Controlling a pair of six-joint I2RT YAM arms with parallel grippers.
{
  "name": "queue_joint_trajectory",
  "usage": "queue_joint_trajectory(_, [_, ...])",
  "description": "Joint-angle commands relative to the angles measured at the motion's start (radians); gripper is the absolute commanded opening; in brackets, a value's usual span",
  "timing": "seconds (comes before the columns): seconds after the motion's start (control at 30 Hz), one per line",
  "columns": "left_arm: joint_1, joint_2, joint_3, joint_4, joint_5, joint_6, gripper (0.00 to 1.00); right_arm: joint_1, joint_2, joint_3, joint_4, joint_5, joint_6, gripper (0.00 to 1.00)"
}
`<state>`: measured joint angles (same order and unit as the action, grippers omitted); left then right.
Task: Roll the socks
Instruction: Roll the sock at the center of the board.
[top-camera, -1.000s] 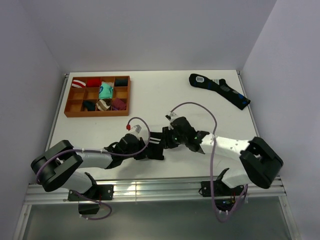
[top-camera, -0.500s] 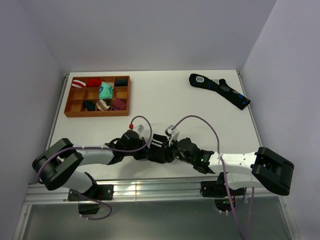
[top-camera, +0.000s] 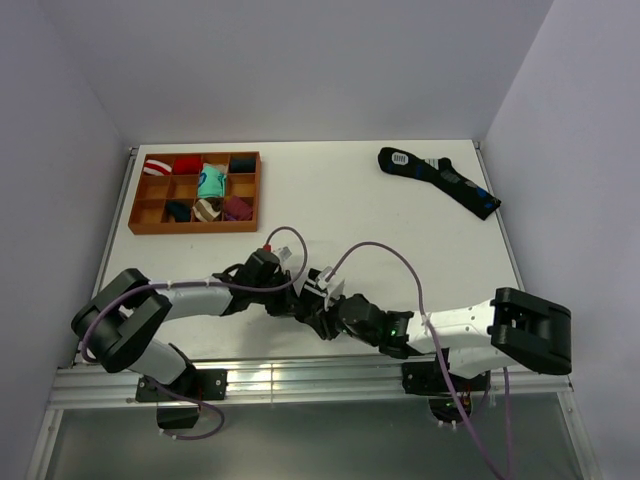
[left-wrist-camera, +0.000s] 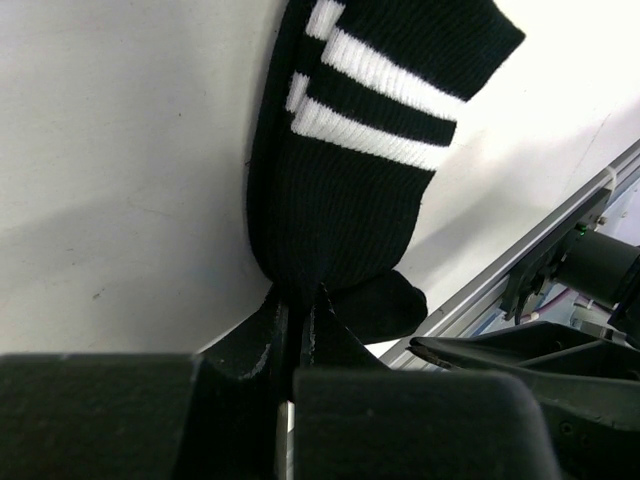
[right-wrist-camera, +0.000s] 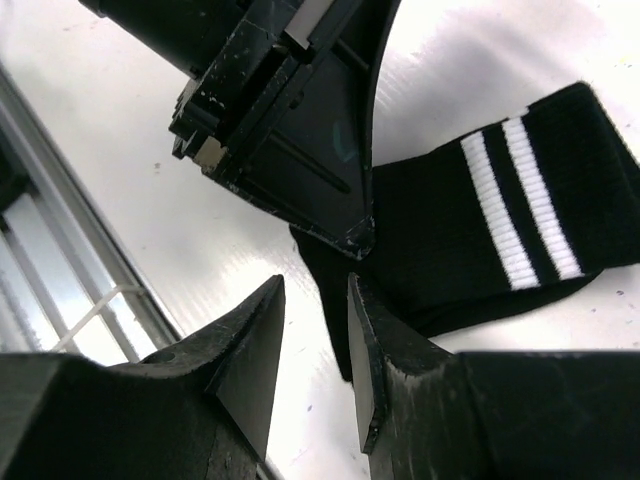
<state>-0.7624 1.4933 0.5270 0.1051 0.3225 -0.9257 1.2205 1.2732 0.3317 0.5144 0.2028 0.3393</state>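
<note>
Sock (left-wrist-camera: 360, 190) pinched in L claw (left-wrist-camera: 297, 320), R claw (right-wrist-camera: 315, 300) part-open, empty, shifted nearer, leftward since earlier

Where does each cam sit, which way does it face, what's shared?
Top external: above, behind the arms, facing down at table; both arms show.
Left wrist: on left arm, looking along left pincer shut on striped sock.
Right wrist: on right arm, looking past open right pincer at that sock.
Shared: striped sock, both wrist views.

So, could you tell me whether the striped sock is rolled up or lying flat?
Flat: the sock lies spread on the table, stripes showing, one end pinched in the left claw.
</note>
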Motion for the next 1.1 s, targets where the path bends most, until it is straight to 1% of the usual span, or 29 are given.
queue_joint_trajectory(0.0, [0.002,0.051,-0.015,-0.251,-0.053,0.083,0.00,0.023,0.029,0.067,0.006,0.087,-0.045,0.40])
queue_joint_trajectory(0.23, [0.017,0.064,0.018,-0.297,-0.048,0.108,0.00,0.068,0.098,0.115,-0.030,0.158,-0.085,0.42])
queue_joint_trajectory(0.5, [0.038,0.101,0.007,-0.271,0.001,0.120,0.00,0.082,0.106,0.072,0.038,0.173,-0.085,0.43])
queue_joint_trajectory(0.8, [0.051,0.116,0.022,-0.280,0.013,0.128,0.00,0.109,0.146,0.041,0.094,0.198,-0.069,0.40])
queue_joint_trajectory(0.87, [0.051,0.122,0.024,-0.278,0.018,0.129,0.00,0.116,0.147,0.024,0.119,0.201,-0.059,0.41])
queue_joint_trajectory(1.07, [0.054,0.142,0.022,-0.260,0.039,0.120,0.00,0.129,0.170,0.010,0.145,0.227,-0.054,0.42])
